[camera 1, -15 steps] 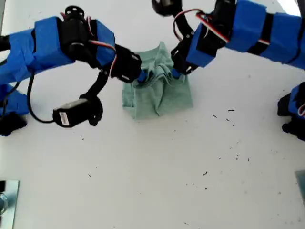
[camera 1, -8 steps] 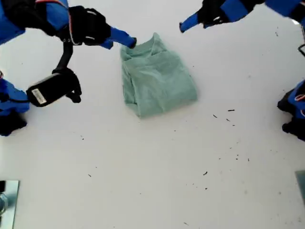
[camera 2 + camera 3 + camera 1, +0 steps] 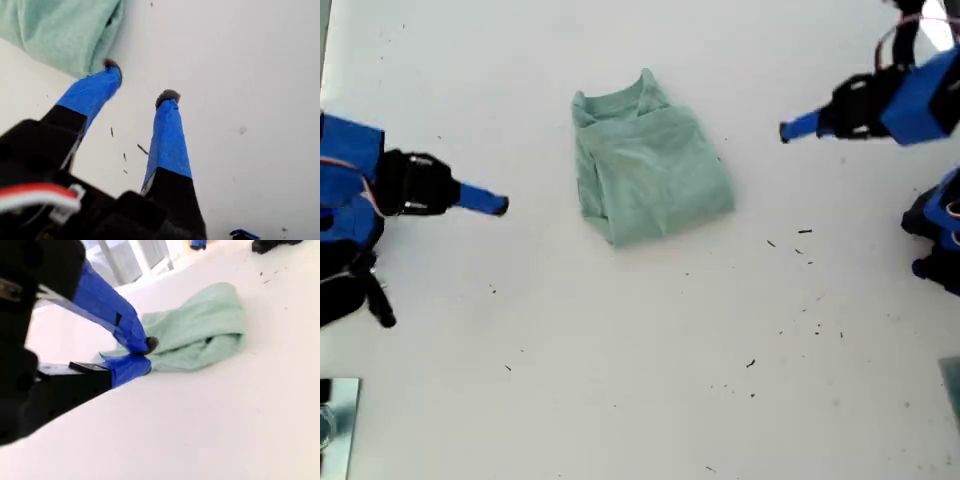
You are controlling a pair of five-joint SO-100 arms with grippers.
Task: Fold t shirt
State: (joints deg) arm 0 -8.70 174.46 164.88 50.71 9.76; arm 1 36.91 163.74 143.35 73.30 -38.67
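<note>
The t shirt [image 3: 645, 160] looks folded, so both stand clear: my first gripper [image 3: 140, 80] fingers spread, my second gripper [image 3: 145, 355] fingers pressed together

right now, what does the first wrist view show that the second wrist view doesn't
Only the first wrist view: my first end effector, jaws wide apart and empty, with dark specks on the table between its fingers, and just one edge of the t shirt.

Only the second wrist view: my second end effector, its tips together and holding nothing, with the folded t shirt lying beyond it.

Both: the pale green t shirt lying free of either end effector, on the white table.
</note>
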